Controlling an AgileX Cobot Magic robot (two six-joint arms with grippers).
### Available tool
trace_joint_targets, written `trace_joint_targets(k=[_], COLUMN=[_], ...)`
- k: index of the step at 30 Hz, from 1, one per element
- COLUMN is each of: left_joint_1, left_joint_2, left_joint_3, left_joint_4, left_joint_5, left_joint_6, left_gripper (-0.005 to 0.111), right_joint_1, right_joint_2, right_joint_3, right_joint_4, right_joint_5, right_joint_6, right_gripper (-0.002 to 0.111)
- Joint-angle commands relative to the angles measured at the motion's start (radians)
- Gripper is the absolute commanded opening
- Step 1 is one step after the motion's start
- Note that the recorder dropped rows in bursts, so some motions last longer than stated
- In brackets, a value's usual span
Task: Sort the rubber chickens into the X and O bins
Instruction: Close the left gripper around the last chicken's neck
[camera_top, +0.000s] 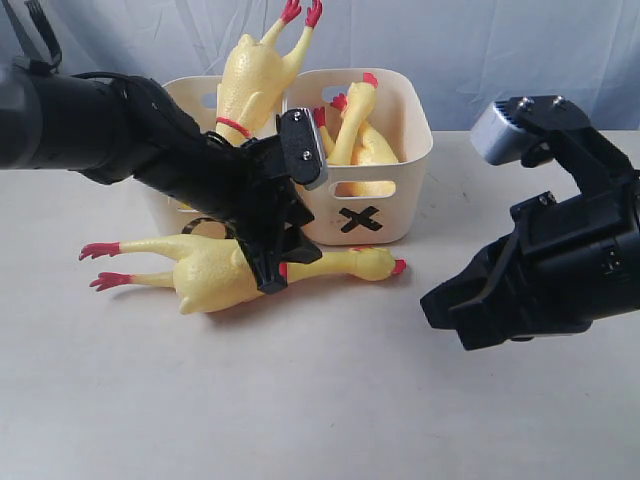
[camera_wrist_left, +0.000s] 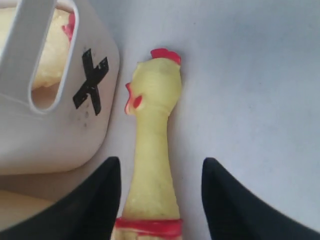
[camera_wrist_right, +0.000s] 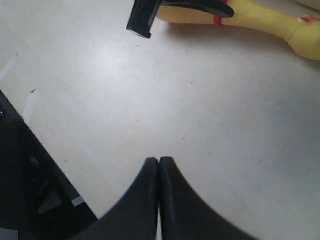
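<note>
A large rubber chicken (camera_top: 215, 272) with a red neck band lies on the table in front of the bins, head (camera_top: 375, 263) to the right. My left gripper (camera_top: 272, 268) is open and straddles its neck (camera_wrist_left: 152, 165), one finger (camera_wrist_left: 102, 200) on each side, apart from it. The X bin (camera_top: 400, 200) holds two chickens (camera_top: 355, 135); its black X (camera_wrist_left: 90, 82) shows close by. Another chicken (camera_top: 255, 80) stands feet-up in the left bin (camera_top: 190, 88), whose mark is partly hidden by my arm. My right gripper (camera_wrist_right: 159, 161) is shut and empty over bare table at right (camera_top: 440, 300).
The X bin's corner (camera_wrist_left: 60, 135) sits just beside the left finger. A pale wrinkled backdrop rises behind the bins. The right wrist view shows the lying chicken's neck (camera_wrist_right: 270, 22) and a left gripper finger (camera_wrist_right: 145, 17) far off.
</note>
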Motion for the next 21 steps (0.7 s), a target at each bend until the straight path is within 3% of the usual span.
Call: trace_joint_targets(k=[1,12,21], left_joint_1=[-0.007,-0.011,-0.011], left_joint_2=[0.045,0.123,0.146], left_joint_3=[-0.028,-0.080,-0.103], left_joint_4=[-0.005,0.006,0.154], left_joint_5=[-0.017,-0.017,0.010], left_joint_6=[-0.006,-0.021,-0.144], left_gripper=[0.048,0.048,0.046], right_joint_1=[-0.002,-0.002,-0.002], right_joint_2=[-0.003,-0.003,-0.003], right_joint_3=[0.004,0.004,0.004], right_joint_4=[0.006,0.006,0.006], right_joint_5=[-0.009,-0.009,-0.009], right_joint_6=[-0.004,-0.004,-0.004], right_gripper=[-0.001,-0.001,-0.001])
